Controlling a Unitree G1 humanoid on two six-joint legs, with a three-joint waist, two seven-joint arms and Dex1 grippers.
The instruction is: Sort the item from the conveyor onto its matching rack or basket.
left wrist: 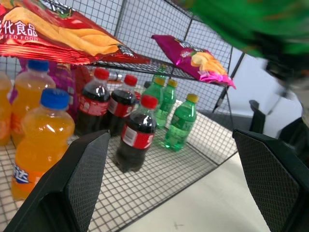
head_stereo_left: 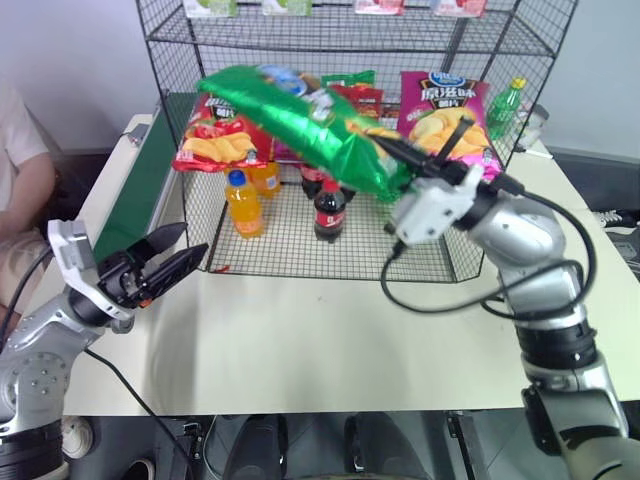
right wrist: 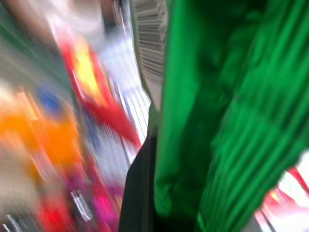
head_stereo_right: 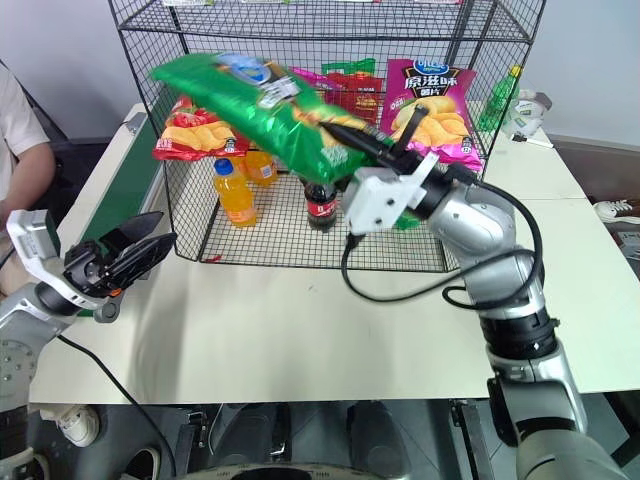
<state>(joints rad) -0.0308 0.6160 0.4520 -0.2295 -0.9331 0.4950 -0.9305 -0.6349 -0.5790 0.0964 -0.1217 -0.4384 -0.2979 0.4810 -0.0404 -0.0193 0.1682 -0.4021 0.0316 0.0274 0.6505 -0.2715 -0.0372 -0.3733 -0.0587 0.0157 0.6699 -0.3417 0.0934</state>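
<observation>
The right gripper (head_stereo_left: pixel 400 158) is clamped on one end of the green crisp bag (head_stereo_left: pixel 300 125) — glossy, crinkled, blue-and-white oval logo upward; its long axis slants up and leftward before the rack (head_stereo_left: pixel 350 40)'s middle tier; the left gripper (head_stereo_left: pixel 170 262) gapes wide, empty.

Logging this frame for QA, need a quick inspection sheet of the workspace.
Surface: pale table, bare in front of the rack.
Job's things: green crisp bag held up in front of the black wire rack; conveyor at the table's left.
Clutter: red crisp bag and pink crisp bag on the middle tier; orange drink bottles, cola bottles and green bottles on the bottom tier.
Grippers: right gripper shut on the green crisp bag; left gripper open, empty.
Cables: black cables looping off the right arm.
Surroundings: person's arm at left.
</observation>
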